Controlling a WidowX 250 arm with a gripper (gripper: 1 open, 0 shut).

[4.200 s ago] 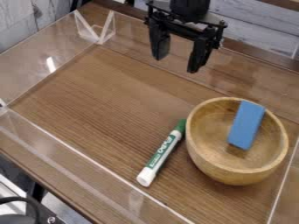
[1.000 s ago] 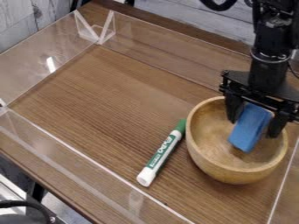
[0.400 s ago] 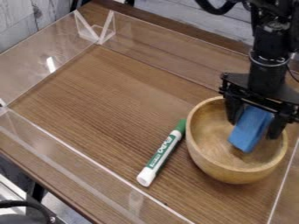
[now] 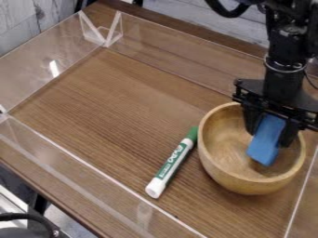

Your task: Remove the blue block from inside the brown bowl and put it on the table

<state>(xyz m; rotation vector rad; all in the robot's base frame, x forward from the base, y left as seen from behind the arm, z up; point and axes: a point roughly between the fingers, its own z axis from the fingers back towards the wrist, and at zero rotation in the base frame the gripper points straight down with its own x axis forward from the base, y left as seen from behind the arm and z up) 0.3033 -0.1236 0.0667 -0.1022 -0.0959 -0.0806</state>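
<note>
The brown bowl (image 4: 218, 167) sits on the table (image 4: 112, 102) at the right, close to the front edge. Inside it the blue block (image 4: 266, 148) leans tilted against the bowl's right wall. My gripper (image 4: 272, 130) reaches straight down into the bowl, and its black fingers (image 4: 256, 118) press on the upper part of the block from both sides. The gripper is shut on the block. The block's lower end still rests in the bowl.
A white-and-green marker (image 4: 172, 162) lies on the tabletop just left of the bowl, running diagonally. Low clear acrylic walls (image 4: 74, 160) edge the table, with a clear bracket (image 4: 99, 31) at the back left. Bare wood stretches across the left and middle.
The fingers, already close around the block a moment ago, have closed in on it. The block has shifted slightly to the right. The arm has stayed in place.
</note>
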